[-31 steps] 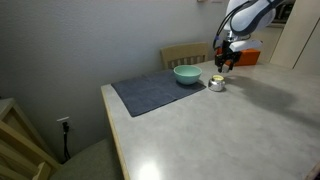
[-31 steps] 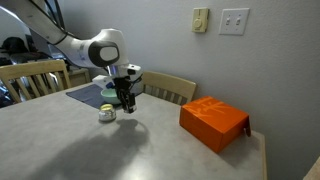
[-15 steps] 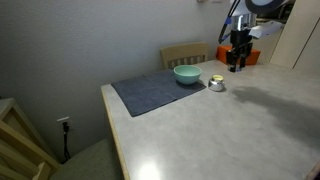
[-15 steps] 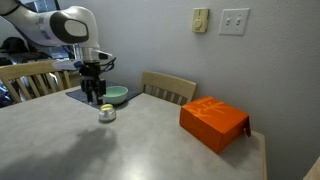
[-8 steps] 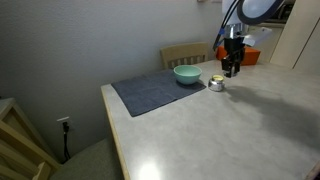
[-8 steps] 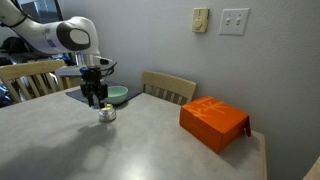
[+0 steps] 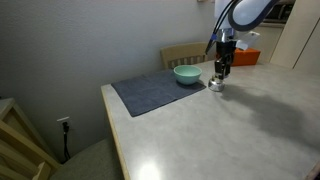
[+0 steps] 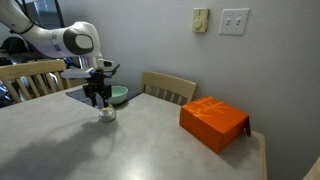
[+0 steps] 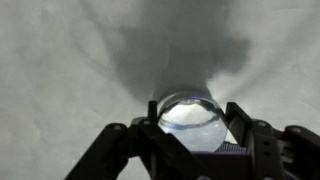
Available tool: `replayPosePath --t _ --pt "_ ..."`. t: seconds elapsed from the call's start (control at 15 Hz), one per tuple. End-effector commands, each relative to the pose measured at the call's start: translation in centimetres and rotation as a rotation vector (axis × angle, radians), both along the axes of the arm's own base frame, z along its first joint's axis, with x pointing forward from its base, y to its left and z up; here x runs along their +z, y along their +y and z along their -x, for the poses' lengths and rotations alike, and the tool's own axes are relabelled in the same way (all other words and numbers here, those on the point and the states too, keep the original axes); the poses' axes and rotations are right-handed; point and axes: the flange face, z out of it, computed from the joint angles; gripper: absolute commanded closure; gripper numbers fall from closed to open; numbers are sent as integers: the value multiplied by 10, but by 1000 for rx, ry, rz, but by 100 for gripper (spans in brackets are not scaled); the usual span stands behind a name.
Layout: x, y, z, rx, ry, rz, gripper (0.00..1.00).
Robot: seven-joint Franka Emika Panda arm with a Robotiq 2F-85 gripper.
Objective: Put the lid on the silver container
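Home dining rm, wooden chairs point(image 8: 168, 88) at table point(image 8: 130, 150), cloth placemat point(image 7: 150, 92), light switches point(image 8: 235, 20) & outlet point(image 7: 64, 126) on walls

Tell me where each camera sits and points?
Exterior view: off the table's near corner, looking along it to the bowl and chair; arm top right.
Exterior view: across the table, facing the wall with switches; arm left, orange box right.
Wrist view: on the wrist, looking down past the gripper, shut on the lid.
Both exterior views share bowl, arm, silver pot.
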Motion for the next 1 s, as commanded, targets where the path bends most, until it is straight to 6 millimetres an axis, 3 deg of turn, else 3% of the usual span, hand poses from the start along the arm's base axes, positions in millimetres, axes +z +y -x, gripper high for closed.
replayPosePath --t 0.0,0.47,0.93 --pt "-4 -4 -12 93 -42 -5 56" --pt "-18 -1 -9 109 -20 -19 56" --pt "-16 -6 -8 104 -26 -14 56"
